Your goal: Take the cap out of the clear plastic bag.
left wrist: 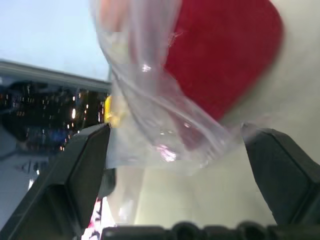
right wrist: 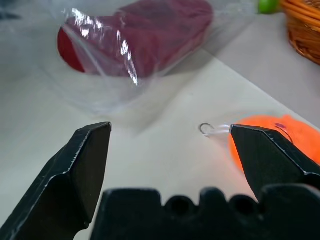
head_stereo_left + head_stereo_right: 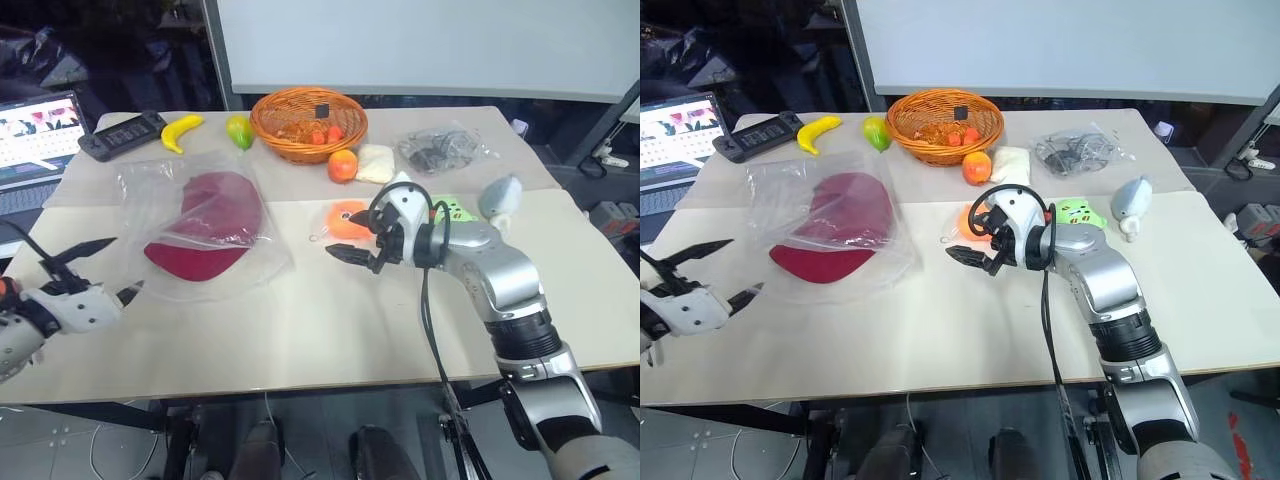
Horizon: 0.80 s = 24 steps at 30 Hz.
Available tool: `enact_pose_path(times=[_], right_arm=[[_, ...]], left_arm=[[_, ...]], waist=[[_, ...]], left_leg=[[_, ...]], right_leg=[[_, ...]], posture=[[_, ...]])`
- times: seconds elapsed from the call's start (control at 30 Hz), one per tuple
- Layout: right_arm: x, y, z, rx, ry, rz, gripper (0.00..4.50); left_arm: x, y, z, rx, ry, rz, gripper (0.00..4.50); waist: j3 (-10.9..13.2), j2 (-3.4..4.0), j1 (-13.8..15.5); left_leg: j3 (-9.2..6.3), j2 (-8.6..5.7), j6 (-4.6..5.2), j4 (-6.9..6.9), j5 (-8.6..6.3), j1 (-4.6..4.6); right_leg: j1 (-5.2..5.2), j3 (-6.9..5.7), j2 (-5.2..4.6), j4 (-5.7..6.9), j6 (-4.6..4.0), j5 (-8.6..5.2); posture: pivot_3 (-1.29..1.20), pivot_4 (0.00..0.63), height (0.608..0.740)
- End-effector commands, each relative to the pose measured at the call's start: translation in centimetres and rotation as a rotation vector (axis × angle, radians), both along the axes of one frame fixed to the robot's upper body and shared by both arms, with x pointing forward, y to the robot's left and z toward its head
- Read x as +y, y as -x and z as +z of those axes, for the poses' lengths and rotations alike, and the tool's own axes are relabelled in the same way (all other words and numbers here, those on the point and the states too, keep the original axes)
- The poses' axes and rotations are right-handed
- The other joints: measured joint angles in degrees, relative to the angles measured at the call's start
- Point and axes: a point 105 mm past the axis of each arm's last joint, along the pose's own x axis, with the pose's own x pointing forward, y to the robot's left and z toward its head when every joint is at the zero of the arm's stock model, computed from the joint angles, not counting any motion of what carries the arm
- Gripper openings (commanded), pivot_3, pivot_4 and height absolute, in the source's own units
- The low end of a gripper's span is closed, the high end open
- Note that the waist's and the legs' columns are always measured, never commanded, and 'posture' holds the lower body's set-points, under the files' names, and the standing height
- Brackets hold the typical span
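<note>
Left claw [image 3: 95, 268] beside bagged cap [image 3: 208, 228]

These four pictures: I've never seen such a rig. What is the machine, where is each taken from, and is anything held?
It is a two-armed humanoid robot at a table. Two pictures come from its head, looking down; the others look along each wrist's black fingers. The left claw and right claw are both open and hold nothing. The maroon cap lies inside the clear plastic bag. Also there: a wicker basket, banana, game console, laptop, orange plush toy and a small bag of cables.
</note>
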Motion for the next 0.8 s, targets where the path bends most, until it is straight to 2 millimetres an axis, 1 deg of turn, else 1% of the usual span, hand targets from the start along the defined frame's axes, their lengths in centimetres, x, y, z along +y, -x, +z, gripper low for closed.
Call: enact_pose_path(times=[0.03,0.07,0.13,0.17,0.2,0.27,0.3,0.37,0.47,0.53,0.6,0.67,0.77,0.8], right_arm=[[0.5,0.0,1.3,-0.051,-0.005,0.041,4.5],[0.6,0.0,1.3,-0.049,-0.004,0.045,4.5],[0.9,0.0,1.1,-0.041,-0.001,0.057,4.5],[1.0,0.0,1.1,-0.039,0.0,0.06,4.5],[1.1,0.0,1.0,-0.036,0.0,0.064,4.5],[1.3,0.1,0.9,-0.033,-0.001,0.069,4.5],[1.3,0.2,0.9,-0.031,-0.003,0.07,4.5],[1.4,0.3,0.8,-0.029,-0.003,0.069,4.5],[1.2,0.7,0.6,-0.021,-0.009,0.067,4.5],[1.1,1.0,0.5,-0.017,-0.01,0.071,4.5],[1.1,1.4,0.3,-0.013,-0.009,0.084,4.5],[1.0,1.8,0.2,-0.011,-0.007,0.099,4.5],[1.1,2.3,0.1,-0.009,-0.001,0.117,4.5],[1.1,2.3,0.1,-0.01,-0.001,0.117,4.5]], left_arm=[[-2.9,1.2,4.9,-0.039,0.191,-0.032,4.46],[-4.2,1.4,5.1,0.009,0.248,-0.055,4.46],[-8.1,2.3,4.9,0.182,0.475,-0.132,4.46],[-9.4,2.8,4.6,0.256,0.539,-0.153,4.46],[-10.4,3.0,4.5,0.29,0.545,-0.173,4.46],[-11.7,2.6,4.7,0.308,0.582,-0.183,4.46],[-11.9,2.1,4.8,0.297,0.579,-0.164,4.46],[-11.8,1.3,4.6,0.292,0.545,-0.138,4.46],[-10.6,-0.5,4.6,0.246,0.49,-0.063,4.46],[-10.0,-1.3,4.5,0.232,0.452,-0.025,4.46],[-8.8,-1.9,3.8,0.261,0.427,0.032,4.46],[-7.7,-2.2,2.5,0.326,0.375,0.079,4.46],[-6.1,-3.2,1.1,0.356,0.282,0.157,4.46],[-5.9,-3.6,1.1,0.337,0.251,0.167,4.46]], waist=[[0.0,-0.07,-0.2],[0.0,-0.08,-0.2],[0.0,-0.09,-0.3],[0.1,-0.08,-0.4],[0.1,-0.08,-0.6],[0.1,-0.06,-0.5],[0.1,-0.06,-0.4],[0.1,-0.07,-0.2],[0.1,-0.07,-0.1],[0.1,-0.07,0.0],[0.1,-0.07,0.0],[0.1,-0.07,-0.1],[0.1,-0.07,-0.1],[0.1,-0.07,0.0]], left_leg=[[0.04,0.02,0.0,-0.01,0.0,-0.01],[0.08,0.04,0.0,-0.02,0.0,-0.02],[0.09,0.05,0.0,-0.07,-0.01,-0.06],[0.13,0.06,0.02,-0.08,-0.02,-0.06],[0.15,0.06,0.03,-0.08,-0.03,-0.06],[0.16,0.11,0.03,-0.08,-0.03,-0.05],[0.15,0.15,0.03,-0.05,-0.03,-0.04],[0.13,0.3,0.03,0.03,-0.02,0.05],[0.14,0.4,0.02,0.04,-0.02,0.23],[0.16,0.5,0.01,0.03,-0.02,0.23],[0.16,0.59,0.01,-0.02,-0.02,0.2],[0.18,0.6,0.01,-0.09,-0.03,0.18],[0.21,0.63,0.0,-0.1,-0.03,0.16],[0.21,0.63,0.0,-0.09,-0.03,0.16]], right_leg=[[0.0,0.01,-0.01,-0.03,0.0,0.0],[-0.02,0.02,-0.01,-0.05,-0.01,0.0],[-0.08,0.05,0.03,-0.09,-0.02,-0.02],[-0.07,0.09,0.02,-0.11,-0.02,-0.02],[-0.09,0.13,0.04,-0.09,-0.01,-0.02],[-0.1,0.15,0.12,-0.07,-0.01,-0.02],[-0.09,0.15,0.19,-0.02,-0.02,-0.02],[-0.03,0.14,0.38,0.02,-0.06,0.0],[0.08,0.2,0.52,0.01,-0.07,0.01],[0.06,0.26,0.64,-0.01,-0.16,0.05],[0.02,0.27,0.72,-0.06,-0.24,0.06],[-0.05,0.29,0.74,-0.07,-0.29,0.05],[-0.1,0.33,0.76,-0.05,-0.32,0.07],[-0.1,0.33,0.77,-0.04,-0.33,0.07]], posture=[[0.0,0.15,0.74],[0.0,0.15,0.74],[0.0,0.15,0.74],[0.0,0.15,0.74],[0.0,0.15,0.74],[0.0,0.15,0.74],[0.0,0.15,0.74],[0.0,0.15,0.74],[0.0,0.15,0.74],[0.0,0.15,0.74],[0.0,0.15,0.74],[0.0,0.15,0.74],[0.0,0.15,0.74],[0.0,0.15,0.74]])
